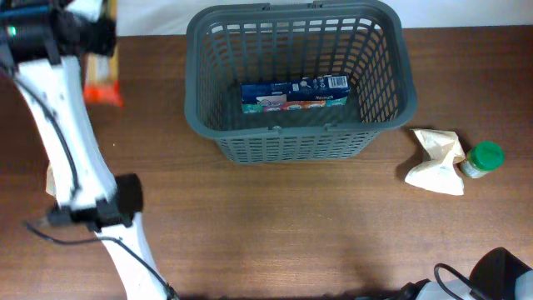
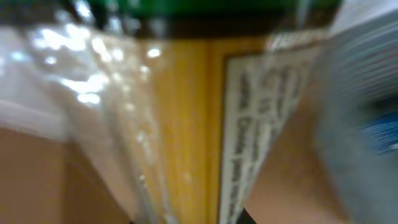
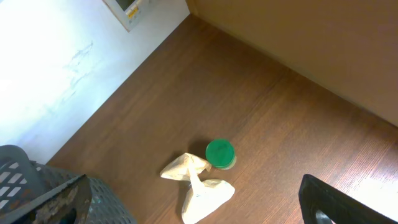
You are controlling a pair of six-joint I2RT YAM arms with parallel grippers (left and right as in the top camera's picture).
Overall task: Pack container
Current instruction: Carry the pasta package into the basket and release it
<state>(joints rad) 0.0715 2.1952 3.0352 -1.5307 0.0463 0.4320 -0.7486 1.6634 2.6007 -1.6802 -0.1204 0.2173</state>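
Note:
The container, a large dark grey slotted basket (image 1: pixel 391 92), stands at the back middle of the table with a blue box (image 1: pixel 293 93) lying inside. Its corner shows in the right wrist view (image 3: pixel 99 196). My left gripper (image 1: pixel 83 35) is at the far left back, shut on a yellow packet in clear wrap (image 1: pixel 104 73). That packet fills the blurred left wrist view (image 2: pixel 186 124). My right gripper (image 3: pixel 196 208) is open and empty, above a crumpled cream bag (image 3: pixel 202 193) and a green-lidded jar (image 3: pixel 220 152).
The cream bag (image 1: pixel 437 162) and the green-lidded jar (image 1: pixel 483 158) lie on the table to the right of the basket. The right arm's base (image 1: pixel 500 273) is at the front right corner. A white wall borders the table's back edge.

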